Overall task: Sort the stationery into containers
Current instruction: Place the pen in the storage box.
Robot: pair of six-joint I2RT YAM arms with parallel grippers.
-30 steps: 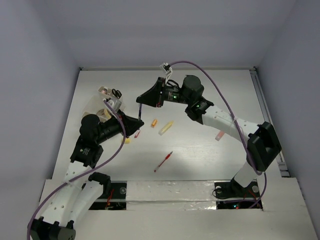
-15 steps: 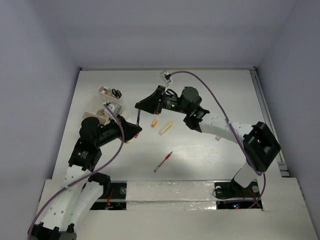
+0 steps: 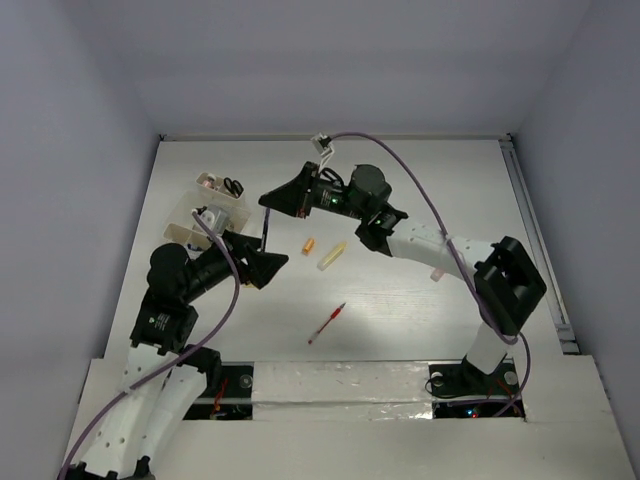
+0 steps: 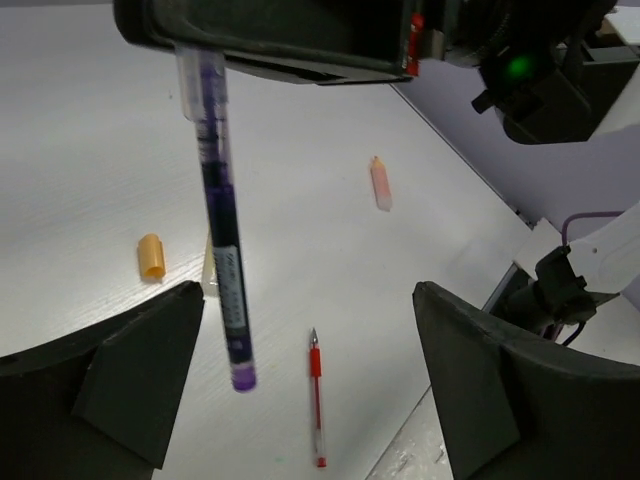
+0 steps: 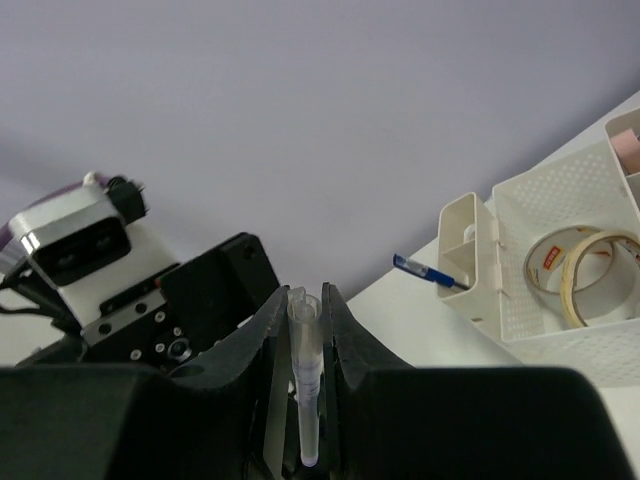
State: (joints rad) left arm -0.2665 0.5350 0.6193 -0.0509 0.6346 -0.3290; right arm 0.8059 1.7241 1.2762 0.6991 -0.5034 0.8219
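A purple pen (image 4: 222,260) hangs blunt end down from my right gripper (image 3: 268,205), whose jaws are shut on its clear upper end (image 5: 305,380). My left gripper (image 4: 307,290) stands open just below and beside the pen, touching nothing. The whitish divided container (image 3: 205,212) sits left of both grippers. In the right wrist view, the container (image 5: 520,215) holds tape rolls (image 5: 575,265) and a blue pen (image 5: 430,272) that sticks out of a narrow compartment. Loose on the table lie a red pen (image 3: 328,323), a yellow bit (image 3: 332,255), an orange bit (image 3: 309,244) and a pink bit (image 3: 440,270).
Black-handled scissors (image 3: 232,186) stand in the container's far compartment. The right arm's forearm (image 3: 440,245) stretches across the table's middle above the loose bits. The red pen (image 4: 316,405) lies below and to the right of my left gripper, near the table's front edge.
My left gripper has opened and let go of the purple pen, drawing back slightly. The right gripper has carried the pen left, toward the container.
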